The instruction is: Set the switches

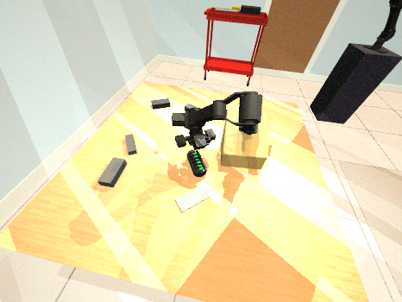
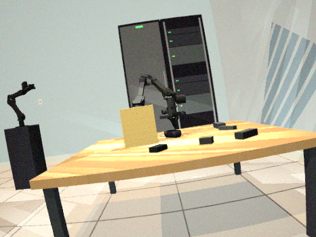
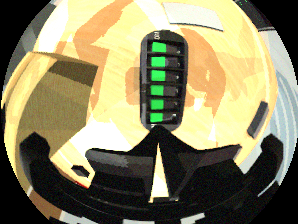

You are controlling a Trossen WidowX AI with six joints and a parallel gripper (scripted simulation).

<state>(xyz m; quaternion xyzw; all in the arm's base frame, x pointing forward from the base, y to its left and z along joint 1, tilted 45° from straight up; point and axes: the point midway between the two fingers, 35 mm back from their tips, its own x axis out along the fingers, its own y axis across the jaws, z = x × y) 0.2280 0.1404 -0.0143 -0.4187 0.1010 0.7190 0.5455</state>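
The dark grey controller unit (image 1: 197,163) (image 2: 173,133) (image 3: 161,90) sits flat on its base on the wooden bench (image 1: 259,242) (image 2: 135,162), its row of rocker switches facing up. Several switches show bright green in the wrist view. The label on its underside is hidden. My gripper (image 1: 196,147) (image 2: 173,126) (image 3: 157,128) is shut with nothing between the fingers. It points down just above the end of the unit nearest the arm, its tips close to the last switch; I cannot tell whether they touch it.
A tan wooden box (image 1: 243,148) (image 2: 138,125) stands right beside the unit, under the arm. Grey modules (image 1: 112,171) (image 1: 130,144) (image 1: 160,103) and a white plate (image 1: 192,200) lie around. A red cart (image 1: 235,40) and a black pedestal (image 1: 354,82) stand off the bench.
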